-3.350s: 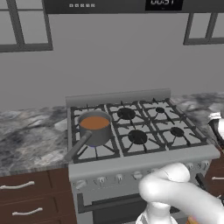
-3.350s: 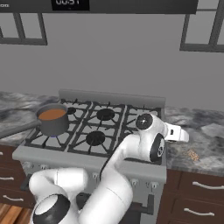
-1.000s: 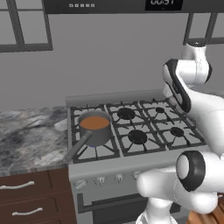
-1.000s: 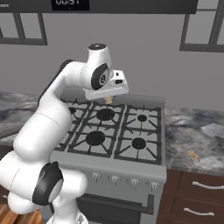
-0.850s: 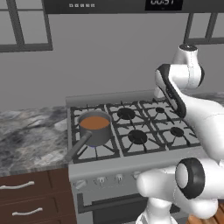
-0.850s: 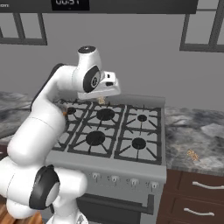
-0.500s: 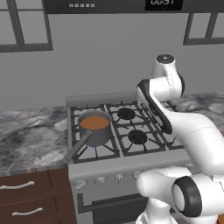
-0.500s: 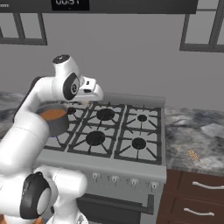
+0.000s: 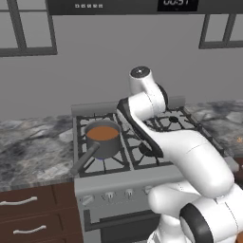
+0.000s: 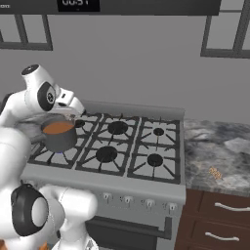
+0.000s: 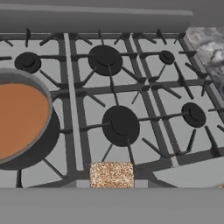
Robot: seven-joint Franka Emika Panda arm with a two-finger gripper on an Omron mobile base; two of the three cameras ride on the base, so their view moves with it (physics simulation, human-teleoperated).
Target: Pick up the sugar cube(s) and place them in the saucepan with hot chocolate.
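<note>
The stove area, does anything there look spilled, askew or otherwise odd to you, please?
Nothing spilled. The saucepan sits upright on the front left burner. One oddity: a small orange speck lies on the counter right of the stove; too small to identify.

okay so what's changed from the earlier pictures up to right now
The arm swung from the counter right of the stove, up and leftward across the burners; its end effector now sits beside the saucepan with hot chocolate, shut on a sugar cube. The saucepan stayed on its front left burner, the stove is unchanged, and another cube lies on the right counter.
</note>
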